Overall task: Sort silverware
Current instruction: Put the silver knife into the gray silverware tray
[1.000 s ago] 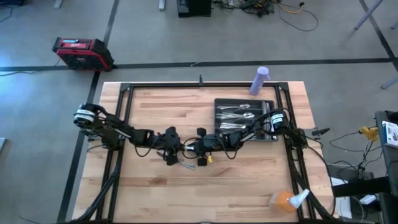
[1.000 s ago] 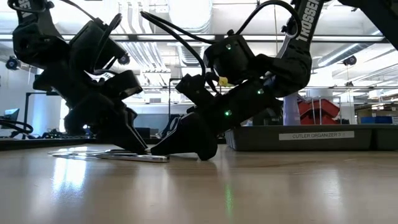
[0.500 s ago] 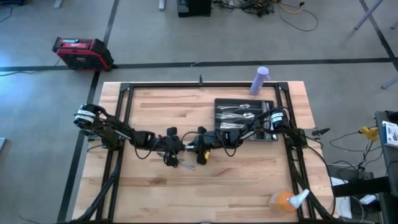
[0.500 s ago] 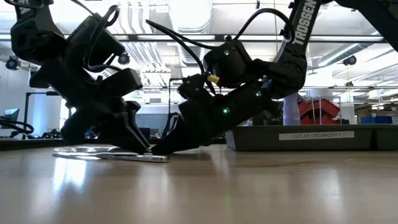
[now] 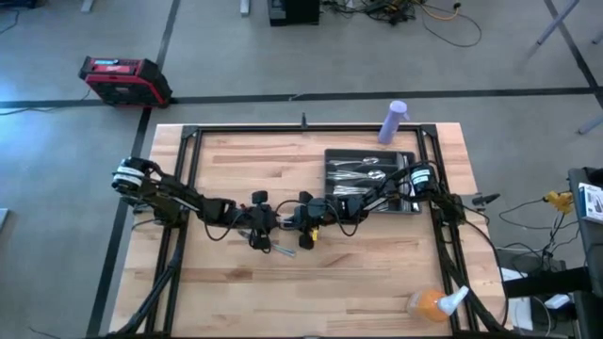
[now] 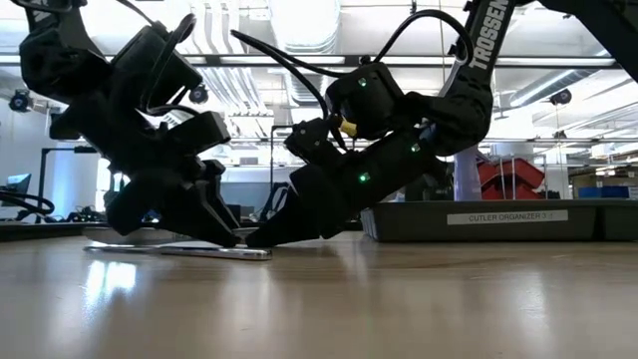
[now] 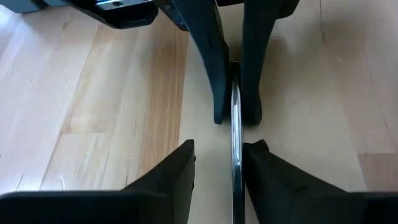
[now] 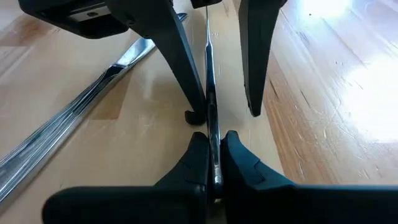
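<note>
A slim piece of silverware (image 8: 210, 93) is held just above the wooden table near its middle, with further silverware (image 8: 87, 109) beside it. My right gripper (image 8: 214, 140) reaches in from the right and is shut on that slim piece. Facing it from the left, my left gripper (image 7: 222, 148) is open, its fingers on either side of the same piece (image 7: 236, 118) without touching it. In the low view the piece (image 6: 214, 250) is between the fingertips of both grippers. More silverware lies in the dark tray (image 5: 412, 193) at the back right. My right gripper pinches the slim piece between its two fingers (image 8: 198, 155), on its end nearer the table's right (image 8: 212, 127). The fingers slant down from the right and lie along the piece. The piece stays just above the table (image 6: 261, 251), stretching away toward my left gripper.
A purple cup (image 5: 394, 121) stands at the far edge behind the tray. An orange thing with a spray bottle (image 5: 433, 303) lies at the near right corner. Bare wood lies along the near side and at the far left.
My right gripper has stayed about where it was, with its fingertips still down at the end of the piece. The silverware has stayed in place.
</note>
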Motion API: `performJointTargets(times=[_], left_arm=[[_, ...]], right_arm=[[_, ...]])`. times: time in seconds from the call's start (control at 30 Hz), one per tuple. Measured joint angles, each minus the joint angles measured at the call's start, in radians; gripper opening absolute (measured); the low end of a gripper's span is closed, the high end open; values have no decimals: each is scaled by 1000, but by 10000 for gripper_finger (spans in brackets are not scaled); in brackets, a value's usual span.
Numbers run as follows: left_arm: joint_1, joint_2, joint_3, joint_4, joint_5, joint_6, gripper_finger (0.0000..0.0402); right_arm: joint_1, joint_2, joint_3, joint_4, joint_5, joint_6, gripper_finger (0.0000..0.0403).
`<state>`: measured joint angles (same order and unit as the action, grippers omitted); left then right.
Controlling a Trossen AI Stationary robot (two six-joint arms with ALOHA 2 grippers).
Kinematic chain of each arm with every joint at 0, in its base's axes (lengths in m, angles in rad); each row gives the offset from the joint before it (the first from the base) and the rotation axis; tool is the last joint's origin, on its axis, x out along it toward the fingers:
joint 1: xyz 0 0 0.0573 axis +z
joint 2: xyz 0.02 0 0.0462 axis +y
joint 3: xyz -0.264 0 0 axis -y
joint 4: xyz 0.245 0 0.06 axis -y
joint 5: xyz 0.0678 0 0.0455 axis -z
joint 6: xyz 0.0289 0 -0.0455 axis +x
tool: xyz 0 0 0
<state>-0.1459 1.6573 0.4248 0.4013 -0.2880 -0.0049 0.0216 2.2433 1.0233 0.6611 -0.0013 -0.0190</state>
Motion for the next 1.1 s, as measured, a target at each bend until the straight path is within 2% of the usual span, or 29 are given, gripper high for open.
performJointTargets(times=[0.07, 0.2, 0.23, 0.43, 0.53, 0.6, 0.77, 0.9, 1.0, 1.1], left_arm=[[0, 0, 0, -3, 12, -6, 106], [-2, 0, 1, -6, 38, -7, 23], [-2, 0, 2, -9, 39, -7, 14], [-2, 0, 21, -34, 38, 14, 6], [-2, 0, 22, -35, 37, 13, 6], [-2, 0, 22, -35, 38, 4, 13], [0, -45, 23, -66, 39, -54, 66], [0, -184, 17, -255, 45, -41, 107], [-2, -348, 34, -456, -4, -35, 129], [-2, -514, 48, -591, -119, -56, 142]], right_arm=[[0, -3, 0, 1, 0, -9, 7], [0, -10, -1, 11, 1, -19, 25], [0, -10, 3, 8, 0, -19, 32], [-1, -9, 39, -19, 0, -18, 54], [-2, -9, 62, -76, 1, -4, 35], [-2, -11, 76, -128, 1, -7, 13], [1, -31, 77, -147, 6, 6, 5], [13, -84, 71, -204, 55, 8, 4], [32, -152, 65, -320, 153, 7, 3], [62, -239, 60, -479, 347, 24, 2]])
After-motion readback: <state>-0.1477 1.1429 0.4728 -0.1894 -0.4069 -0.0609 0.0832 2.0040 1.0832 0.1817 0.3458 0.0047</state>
